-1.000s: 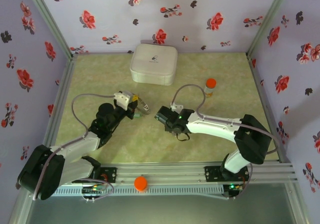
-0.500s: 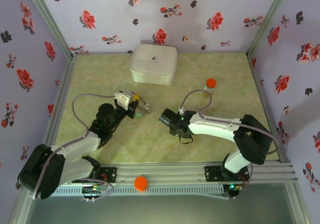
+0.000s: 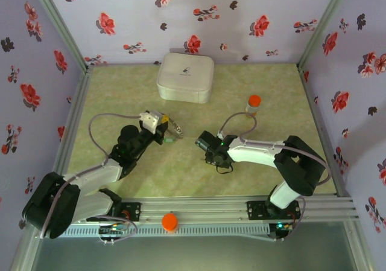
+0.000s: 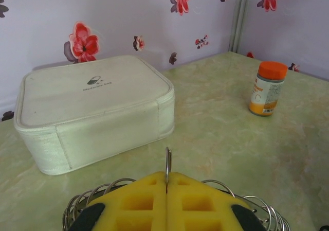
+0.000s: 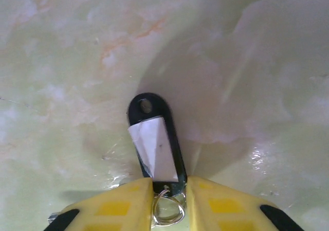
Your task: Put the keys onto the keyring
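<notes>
Left arm (image 3: 96, 174) stretches toward the case (image 4: 92, 107), left gripper (image 4: 166, 178) clamped on the upright keyring (image 4: 167, 159). Right arm (image 3: 259, 152) lies low before the case, right gripper (image 5: 169, 190) closing on the key (image 5: 154, 138) tag.

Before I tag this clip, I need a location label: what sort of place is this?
Probably a staged robot test booth, not a real room: flower-patterned wall panels box in a marbled green table, and an aluminium rail along its near edge holds the left arm and right arm.
</notes>
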You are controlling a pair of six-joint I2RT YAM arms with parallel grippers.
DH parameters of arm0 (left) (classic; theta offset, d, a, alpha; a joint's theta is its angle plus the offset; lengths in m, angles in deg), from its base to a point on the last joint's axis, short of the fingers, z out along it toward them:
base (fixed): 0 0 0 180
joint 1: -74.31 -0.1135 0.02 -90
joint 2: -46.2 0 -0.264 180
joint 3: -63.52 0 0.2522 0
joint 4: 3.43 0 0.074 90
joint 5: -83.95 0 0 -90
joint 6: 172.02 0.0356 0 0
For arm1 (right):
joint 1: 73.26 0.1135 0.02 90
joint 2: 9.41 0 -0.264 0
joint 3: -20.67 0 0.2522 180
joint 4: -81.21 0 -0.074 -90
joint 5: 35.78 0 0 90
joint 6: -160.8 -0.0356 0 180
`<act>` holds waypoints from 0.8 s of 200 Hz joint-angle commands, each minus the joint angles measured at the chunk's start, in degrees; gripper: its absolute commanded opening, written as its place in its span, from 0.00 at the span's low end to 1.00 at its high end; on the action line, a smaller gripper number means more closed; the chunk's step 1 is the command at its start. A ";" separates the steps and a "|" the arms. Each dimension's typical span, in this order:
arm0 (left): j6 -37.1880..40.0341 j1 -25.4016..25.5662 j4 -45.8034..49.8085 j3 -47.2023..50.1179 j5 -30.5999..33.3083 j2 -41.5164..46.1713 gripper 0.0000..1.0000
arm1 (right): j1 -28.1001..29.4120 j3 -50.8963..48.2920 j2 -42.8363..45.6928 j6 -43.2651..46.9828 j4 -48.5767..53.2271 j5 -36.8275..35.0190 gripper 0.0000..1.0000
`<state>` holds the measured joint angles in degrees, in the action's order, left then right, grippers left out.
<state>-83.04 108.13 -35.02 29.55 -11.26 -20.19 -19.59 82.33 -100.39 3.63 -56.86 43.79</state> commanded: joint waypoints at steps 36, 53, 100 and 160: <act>-0.30 0.54 -2.38 -2.73 -0.59 -1.09 0.00 | -0.38 2.46 2.06 3.13 4.65 -3.24 0.08; -0.28 0.63 -2.47 -2.91 -0.59 -1.32 0.00 | -0.47 3.79 3.34 4.69 6.31 -3.90 0.03; 0.75 0.61 -2.21 -3.15 -0.73 -1.78 0.00 | -1.57 4.63 5.07 12.74 3.58 -1.43 0.00; 2.18 1.92 -1.08 -3.87 -1.03 -2.47 0.00 | -8.33 -1.84 6.77 20.26 -15.51 22.33 0.00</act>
<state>-82.78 108.81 -34.62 28.00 -11.28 -22.23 -25.71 82.96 -94.22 19.38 -63.09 53.60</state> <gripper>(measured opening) 0.060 0.065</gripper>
